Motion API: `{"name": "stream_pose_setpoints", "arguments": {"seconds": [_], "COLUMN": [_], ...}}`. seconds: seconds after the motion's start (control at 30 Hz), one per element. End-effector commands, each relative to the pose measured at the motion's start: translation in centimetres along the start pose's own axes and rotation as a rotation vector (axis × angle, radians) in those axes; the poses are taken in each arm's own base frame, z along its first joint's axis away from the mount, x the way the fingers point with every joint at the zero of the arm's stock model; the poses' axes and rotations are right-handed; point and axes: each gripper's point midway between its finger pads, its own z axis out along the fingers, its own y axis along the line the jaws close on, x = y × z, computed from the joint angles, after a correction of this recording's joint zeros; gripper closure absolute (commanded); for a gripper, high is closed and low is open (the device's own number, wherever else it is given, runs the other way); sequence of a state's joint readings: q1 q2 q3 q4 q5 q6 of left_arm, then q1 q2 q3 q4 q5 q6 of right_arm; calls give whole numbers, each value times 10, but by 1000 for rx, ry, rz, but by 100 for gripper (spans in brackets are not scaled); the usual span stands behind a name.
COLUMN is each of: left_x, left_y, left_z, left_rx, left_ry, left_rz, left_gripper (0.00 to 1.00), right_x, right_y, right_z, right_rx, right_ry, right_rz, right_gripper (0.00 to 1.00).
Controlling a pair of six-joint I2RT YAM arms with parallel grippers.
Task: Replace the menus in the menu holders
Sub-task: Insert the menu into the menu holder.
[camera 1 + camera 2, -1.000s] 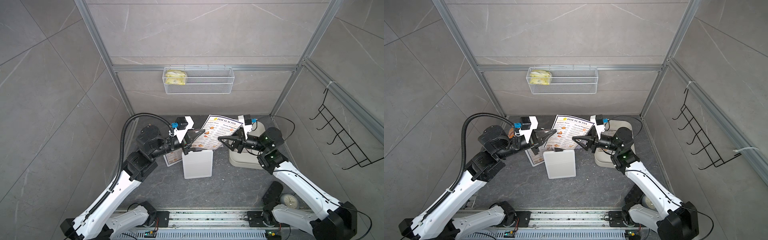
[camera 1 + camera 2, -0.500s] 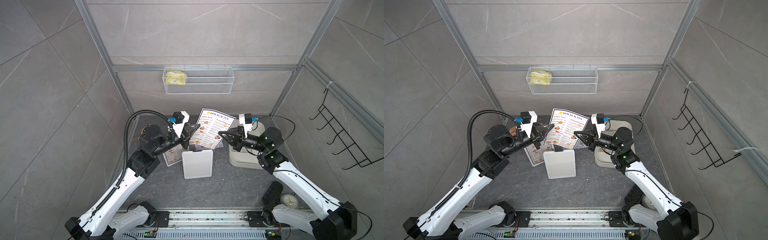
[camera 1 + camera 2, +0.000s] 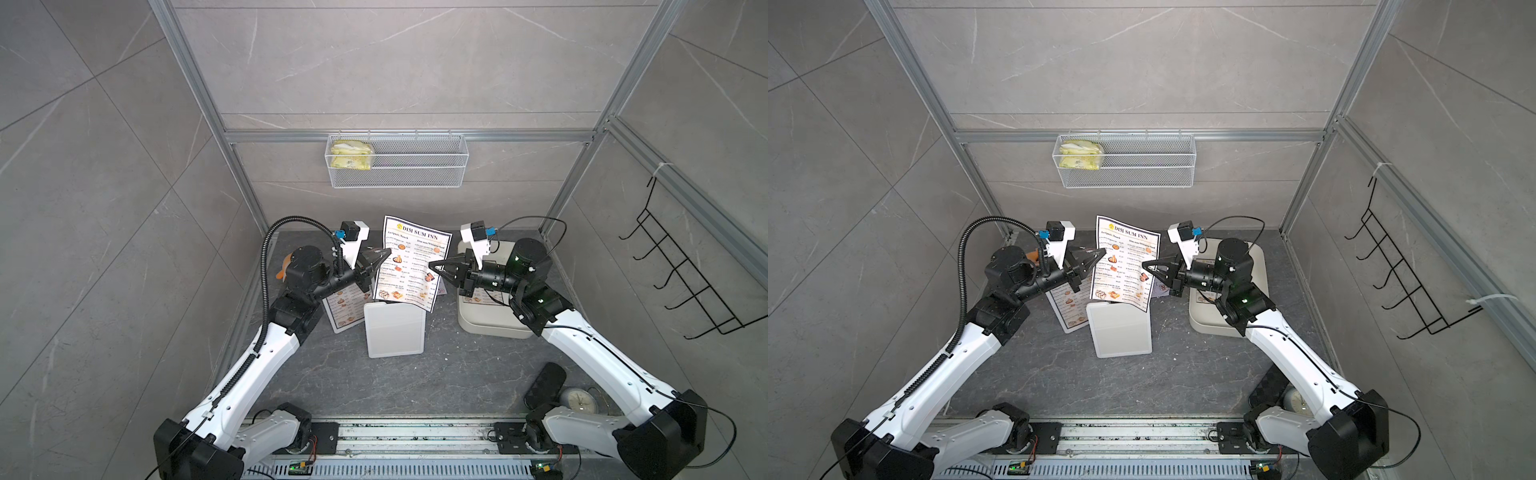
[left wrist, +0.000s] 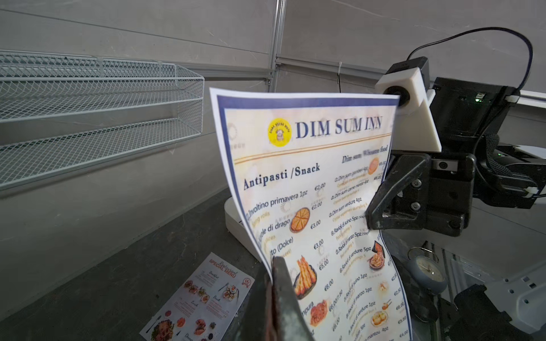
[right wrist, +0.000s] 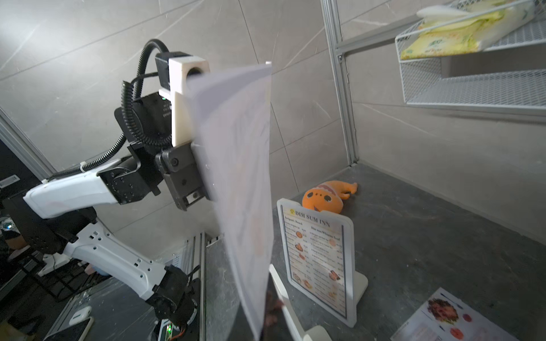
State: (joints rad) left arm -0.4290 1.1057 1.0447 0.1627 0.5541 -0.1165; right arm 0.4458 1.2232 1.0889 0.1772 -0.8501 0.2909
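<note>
Your right gripper (image 3: 433,266), open a second ago, is now clamped on the DIM SUM INN menu (image 3: 411,253) opposite your left gripper (image 3: 385,253), which also pinches it, so the sheet hangs upright between both, just above the white menu holder (image 3: 395,336), likely ready to slot in.

The desk (image 3: 395,386) is a dark grey slab with a stone pattern. Toward its left a menu holder (image 5: 349,265) stands on its foot, leaning back, with a "DIM SUM INN" sheet (image 5: 314,251) in it. Just beside it, at the middle, a second holder (image 3: 395,330) shows its plain white back. At the right sits a cream tray (image 3: 486,322). A "SPECIAL MENU" sheet (image 4: 201,298) lies flat between the second holder and the tray. An orange plush toy (image 5: 325,196) lies at the back left corner. By the front right edge are a small round clock (image 3: 579,401) and a black oblong thing (image 3: 544,384); whether they rest on the desk itself is unclear.
</note>
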Motion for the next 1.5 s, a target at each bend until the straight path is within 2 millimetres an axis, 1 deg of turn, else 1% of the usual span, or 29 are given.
{"name": "stream_pose_setpoints", "arguments": {"seconds": [0.0, 0.07, 0.13, 0.3, 0.33, 0.37, 0.47, 0.6, 0.67, 0.77, 0.9, 0.93, 1.03, 1.17, 1.27, 1.37, 1.47], "left_x": [-11, -9, -5, -1, -1, 0, 1, 1, 1, 1, 1, 1, 3, 8, 9, 8, 11], "left_y": [7, 11, 15, 23, 25, 27, 32, 28, 26, 21, 14, 12, 12, 13, 14, 17, 19], "left_z": [-3, -2, 0, 5, 5, 5, 8, 8, 7, 7, 7, 7, 7, 6, 5, 3, 2], "left_rx": [1, -7, -5, -9, -13, -17, -6, 53, 62, 95, 145, 156, 160, 154, 143, 115, 105], "left_ry": [-48, -47, -39, -30, -32, -33, -34, -30, -32, -30, -33, -33, -27, -16, -11, -7, 3], "left_rz": [-6, -7, -20, -25, -25, -25, -41, -30, -10, 9, 22, 25, 22, 18, 17, 21, 12], "left_gripper": [85, 77, 75, 64, 60, 52, 38, 21, 10, 6, 7, 9, 22, 38, 47, 50, 56], "right_x": [-9, -7, -6, -5, -2, -1, 1, 4, 3, 4, 7, 8, 7, 6, 6, 5, 3], "right_y": [7, 7, 8, 4, 3, 4, 5, 7, 10, 12, 8, 6, -3, -9, -12, -16, -17], "right_z": [-2, 0, 2, 7, 7, 8, 10, 9, 6, 4, 5, 6, 9, 13, 15, 14, 14], "right_rx": [-17, -30, -49, -57, -61, -71, -105, -115, -121, -123, -125, -120, -89, -82, -68, -43, -35], "right_ry": [19, 39, 62, 106, 124, 135, 171, 227, 236, 238, 245, 251, 276, 288, 294, 297, 298], "right_rz": [-80, -91, -107, -153, -167, -177, -205, -250, -288, -347, -378, -372, -352, -333, -328, -334, -327], "right_gripper": [100, 100, 100, 100, 100, 100, 100, 100, 100, 100, 100, 100, 100, 100, 100, 100, 100]}}
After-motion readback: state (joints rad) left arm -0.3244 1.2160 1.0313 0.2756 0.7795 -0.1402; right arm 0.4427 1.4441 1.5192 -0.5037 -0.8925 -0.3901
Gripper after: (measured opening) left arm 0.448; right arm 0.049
